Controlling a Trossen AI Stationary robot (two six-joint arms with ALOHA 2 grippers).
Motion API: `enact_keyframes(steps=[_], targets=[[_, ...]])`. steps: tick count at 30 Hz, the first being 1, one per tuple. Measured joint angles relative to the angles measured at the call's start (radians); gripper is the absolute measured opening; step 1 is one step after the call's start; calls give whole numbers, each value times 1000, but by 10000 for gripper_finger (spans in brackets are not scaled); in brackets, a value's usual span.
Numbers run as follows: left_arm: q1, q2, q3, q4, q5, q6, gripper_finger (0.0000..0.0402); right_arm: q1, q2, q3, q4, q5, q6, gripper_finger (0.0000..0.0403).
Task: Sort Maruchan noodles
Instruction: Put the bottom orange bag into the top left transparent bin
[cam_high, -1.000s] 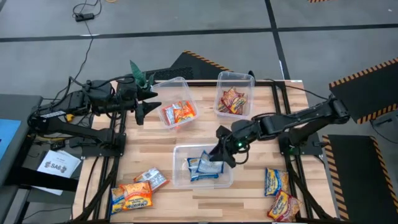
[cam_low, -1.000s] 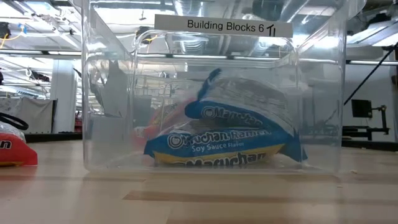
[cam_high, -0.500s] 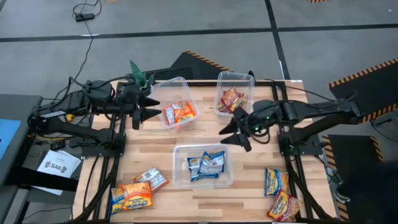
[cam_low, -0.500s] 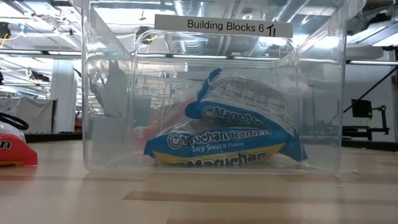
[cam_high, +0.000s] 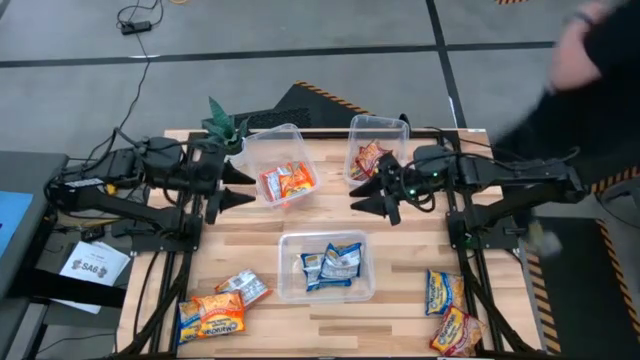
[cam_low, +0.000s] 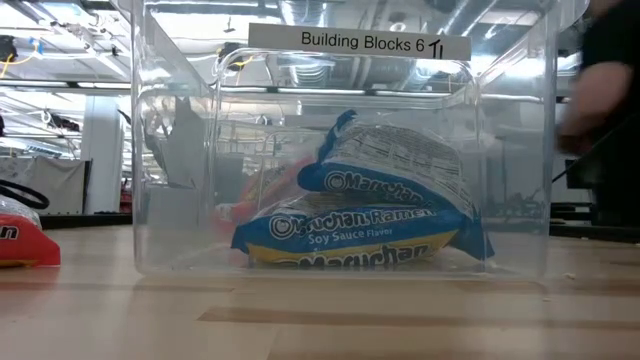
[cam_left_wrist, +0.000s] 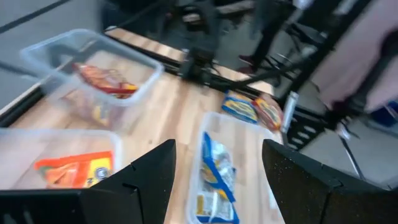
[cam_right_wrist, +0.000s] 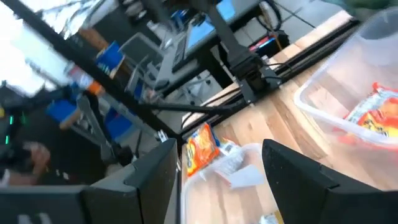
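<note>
Blue-white Maruchan packets (cam_high: 330, 263) lie flat in the near clear tub (cam_high: 288, 285), also seen close up as blue packets (cam_low: 350, 225) in the low view. Orange packets (cam_high: 288, 181) lie in the far-left tub, red ones (cam_high: 373, 160) in the far-right tub. Loose packets lie on the table's near left (cam_high: 212, 314) and near right (cam_high: 447, 308). My left gripper (cam_high: 238, 185) hovers open and empty left of the far-left tub. My right gripper (cam_high: 364, 197) hovers open and empty between the far-right tub and the near tub.
A small green plant (cam_high: 222, 123) stands at the far-left corner. A person (cam_high: 590, 60) moves, blurred, beyond the table's far right, and shows as a dark figure (cam_low: 608, 90) in the low view. Bare wood (cam_high: 315, 215) lies between the three tubs.
My right gripper has risen from over the near tub and drawn back toward the far edge, open and empty; the blue packets stay in the tub. My left gripper has shifted slightly toward the near edge. A person has come into view at the far right.
</note>
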Motion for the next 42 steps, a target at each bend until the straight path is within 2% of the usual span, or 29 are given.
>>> enact_keyframes(steps=[8, 16, 22, 27, 30, 36, 39, 42], targets=[[-104, -32, -24, 49, 63, 71, 224, 1, -7, 0, 6, 75, 222, 259], [-198, -145, -276, 364, 54, -6, 224, 26, -11, 0, 6, 144, 265, 260], [-239, -207, -455, 468, 41, -175, 224, 34, -11, 0, -5, 144, 264, 260], [-338, -163, -467, 275, 71, -359, 224, 52, -32, 0, -77, 144, 254, 260], [-440, -84, -453, 172, 76, -426, 224, 66, -49, 0, -143, 144, 249, 260], [-638, 99, -447, 78, 91, -570, 224, 95, -82, 0, -228, 144, 245, 260], [-718, 184, -447, 27, 66, -619, 224, 105, -91, 0, -249, 144, 231, 260], [-796, 255, -447, -17, -4, -627, 224, 114, -92, 0, -266, 144, 209, 260]])
